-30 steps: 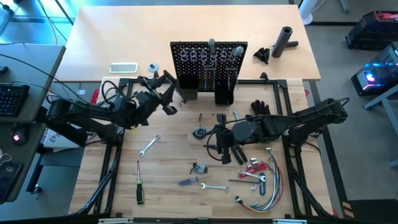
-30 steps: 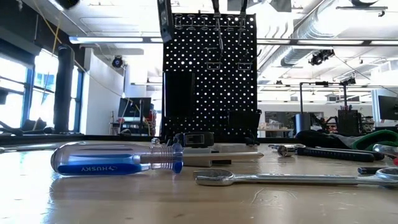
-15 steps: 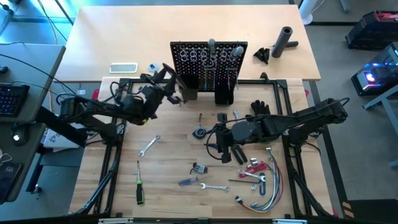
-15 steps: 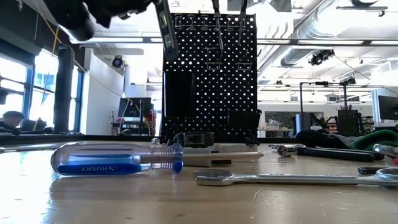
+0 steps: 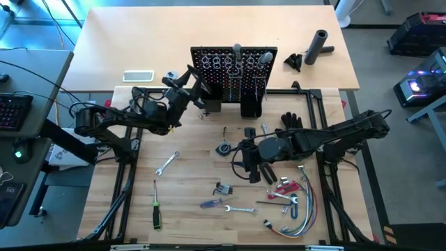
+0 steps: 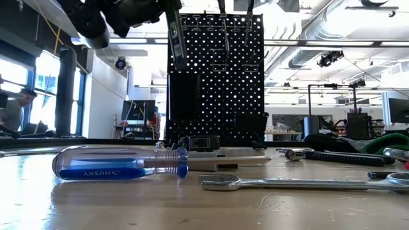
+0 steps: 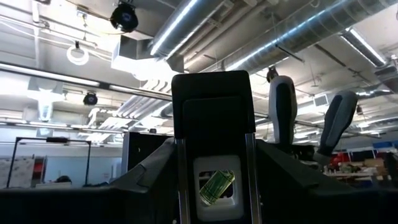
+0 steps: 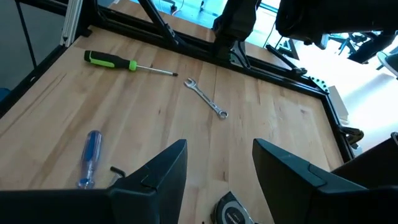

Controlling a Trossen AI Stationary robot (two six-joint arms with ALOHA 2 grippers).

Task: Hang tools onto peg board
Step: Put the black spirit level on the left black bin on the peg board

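Observation:
The black peg board stands upright at the table's far middle, with tools hanging on its hooks and two grey handles sticking up above it. My left gripper is raised just left of the board's left edge, shut on a black level with a green vial. In the low view the level shows beside the board. My right gripper hovers open over the table's middle with nothing between its fingers. My left gripper pinches the level between its two fingers, on the two long sides beside the vial window. The fingers slant upward toward the peg board and lie along the level. The level is lifted clear of the table, and its free end points up past the fingertips.
On the table lie a green-handled screwdriver, a silver wrench, a blue screwdriver, a tape measure, red tools with coloured wires and a black glove. A black cylinder lies far right.
My left gripper has carried the level toward the table's far edge and the peg board's left edge, sinking a little and tipping further up. In the low view the arm has come in at the top left and the level has come lower beside the board.

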